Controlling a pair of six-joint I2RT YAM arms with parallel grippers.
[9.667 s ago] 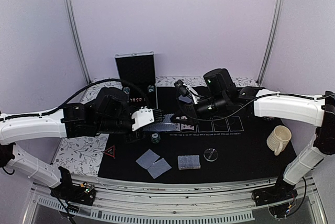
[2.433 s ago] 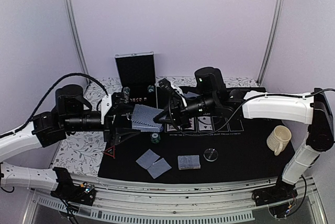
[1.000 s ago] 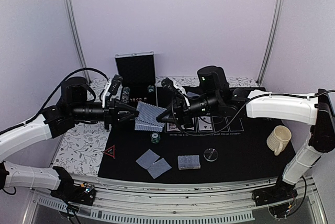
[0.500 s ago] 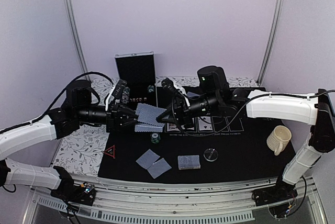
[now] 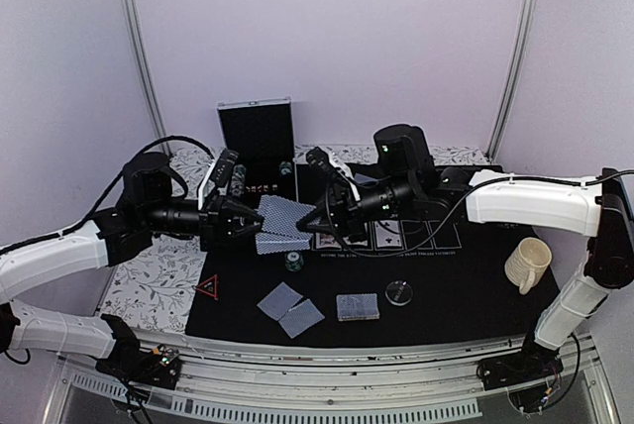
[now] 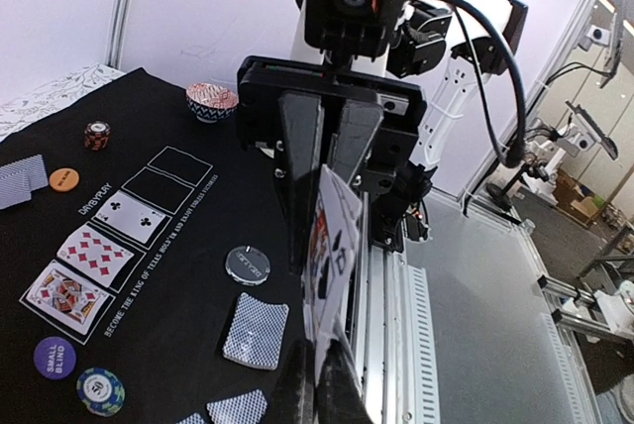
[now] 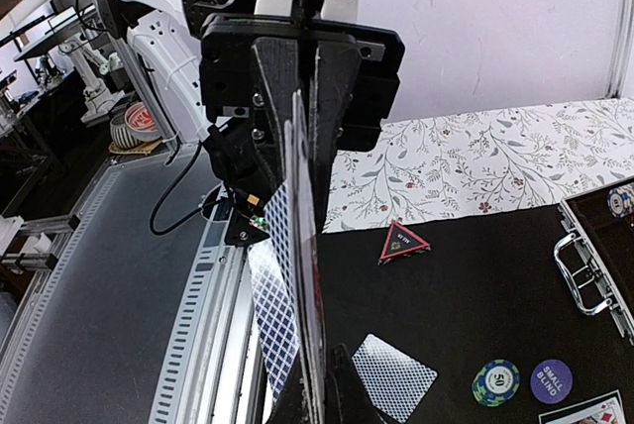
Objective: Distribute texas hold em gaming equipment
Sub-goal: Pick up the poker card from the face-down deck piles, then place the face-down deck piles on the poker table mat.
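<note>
Counter [image 5: 149, 290] in floral cloth, topped by black mat [image 5: 466, 275]; black case [image 5: 256, 132] with metal rim standing at far edge, cream mug [image 5: 527, 264] at right. Over the mat's far left, clear of the surface: fan of playing cards [image 5: 282, 224], pinched from both sides. Clenched on one edge of the fan, left fingers [image 5: 248, 225]; clenched on the opposite edge, right fingers [image 5: 309, 221]. Down on the near mat, face-down pair [image 5: 289, 309] with face-down stack [image 5: 358, 306] just beside, then clear disc [image 5: 399, 292], red triangle marker [image 5: 207, 288], green chip [image 5: 293, 262]. Probably light, thin and slick, this fan: bends readily, slides card over card, likely spills if either pinch loosens unevenly. Best taken flat across the faces near an outer edge, peeling off a top card rather than tugging the whole lot.
</note>
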